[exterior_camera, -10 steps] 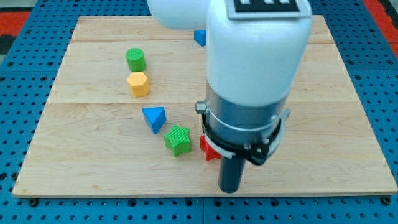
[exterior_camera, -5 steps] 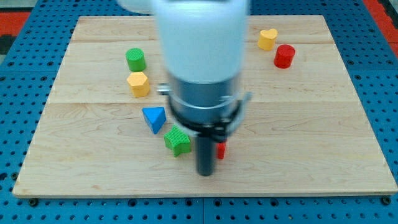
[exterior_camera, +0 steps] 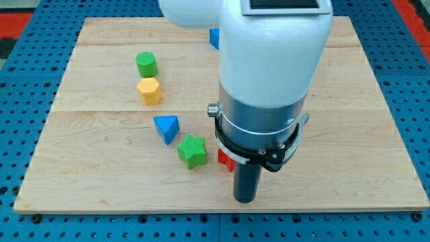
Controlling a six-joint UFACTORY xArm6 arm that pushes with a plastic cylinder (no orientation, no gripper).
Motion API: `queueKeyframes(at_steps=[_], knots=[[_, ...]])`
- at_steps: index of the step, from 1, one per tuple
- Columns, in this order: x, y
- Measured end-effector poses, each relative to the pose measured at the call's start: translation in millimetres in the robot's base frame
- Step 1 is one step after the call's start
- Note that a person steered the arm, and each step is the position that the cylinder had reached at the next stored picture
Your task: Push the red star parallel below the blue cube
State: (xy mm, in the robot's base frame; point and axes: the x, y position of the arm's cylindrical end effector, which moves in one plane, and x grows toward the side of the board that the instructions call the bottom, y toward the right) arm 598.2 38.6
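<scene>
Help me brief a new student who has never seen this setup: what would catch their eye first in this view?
The big white and grey arm fills the middle and right, hiding most of the red star and part of the blue cube at the view's top. My tip sits just below and right of the star. To the left lie a green star, blue triangular block, yellow block and green cylinder.

The arm [exterior_camera: 269, 74] hides most of the red star [exterior_camera: 225, 158] at lower centre and part of the blue cube [exterior_camera: 214, 37] at top centre.
</scene>
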Motion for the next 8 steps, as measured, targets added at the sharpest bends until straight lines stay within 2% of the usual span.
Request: queueKeyframes(at_steps=[2,3,4,7,8], knots=[[-32,25],[-11,35],[11,18],[-31,-34],[-31,-25]])
